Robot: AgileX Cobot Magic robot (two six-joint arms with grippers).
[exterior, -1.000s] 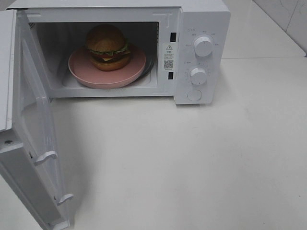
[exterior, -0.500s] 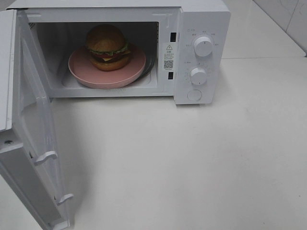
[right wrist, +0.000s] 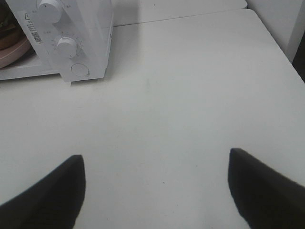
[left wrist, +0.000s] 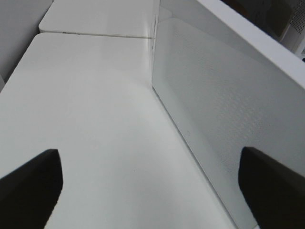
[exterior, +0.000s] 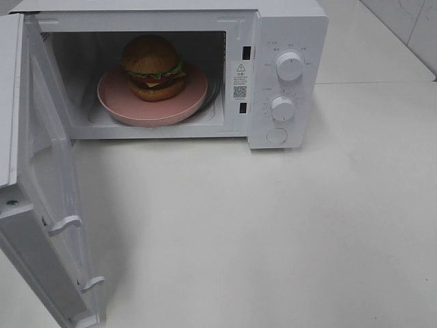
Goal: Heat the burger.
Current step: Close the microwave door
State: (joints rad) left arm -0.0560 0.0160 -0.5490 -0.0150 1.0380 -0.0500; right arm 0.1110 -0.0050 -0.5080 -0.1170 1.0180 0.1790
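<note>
The burger (exterior: 153,66) sits on a round pink plate (exterior: 123,102) inside the white microwave (exterior: 287,27), whose door (exterior: 41,198) is swung wide open to the left. Neither gripper shows in the exterior high view. In the left wrist view my left gripper (left wrist: 151,183) is open and empty, high over the table beside the outer face of the open door (left wrist: 214,95). My right gripper (right wrist: 155,188) is open and empty over bare table, some way in front of the microwave's control panel (right wrist: 71,43). An edge of the pink plate (right wrist: 10,51) shows there.
The control panel carries two white knobs (exterior: 289,66) (exterior: 283,108) and a round button (exterior: 276,135). The open door juts toward the table's front left. White table (exterior: 287,232) spreads in front of and right of the microwave. A tiled wall (exterior: 416,27) stands at the back right.
</note>
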